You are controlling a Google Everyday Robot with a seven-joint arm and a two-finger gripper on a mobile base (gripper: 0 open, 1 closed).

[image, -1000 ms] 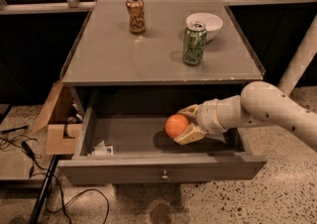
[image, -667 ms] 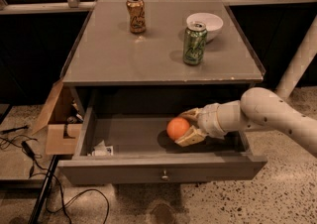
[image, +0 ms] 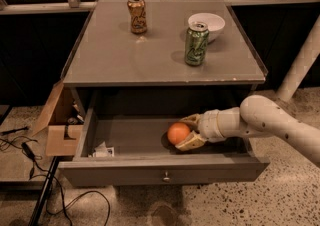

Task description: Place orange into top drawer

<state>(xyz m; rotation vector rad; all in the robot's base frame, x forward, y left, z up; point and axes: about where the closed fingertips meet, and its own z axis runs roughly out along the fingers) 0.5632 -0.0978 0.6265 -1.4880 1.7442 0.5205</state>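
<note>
The orange [image: 177, 133] is inside the open top drawer [image: 120, 171], right of its middle and low over or on the drawer floor. My gripper [image: 181, 133] reaches in from the right on a white arm [image: 270, 125]. Its fingers [image: 190, 143] sit on either side of the orange and are closed on it. The drawer is pulled fully out, with its small metal knob [image: 166, 175] at the centre of the front panel.
On the cabinet top [image: 125, 55] stand an orange-brown can [image: 136, 14], a green can [image: 196, 43] and a white bowl [image: 212, 21]. A paper scrap [image: 103, 151] lies in the drawer's front left corner. A cardboard box [image: 56, 122] and cables [image: 30, 152] are on the left; a white post [image: 300, 65] is on the right.
My gripper has lowered the orange slightly toward the drawer floor. The drawer and the items on top have not moved.
</note>
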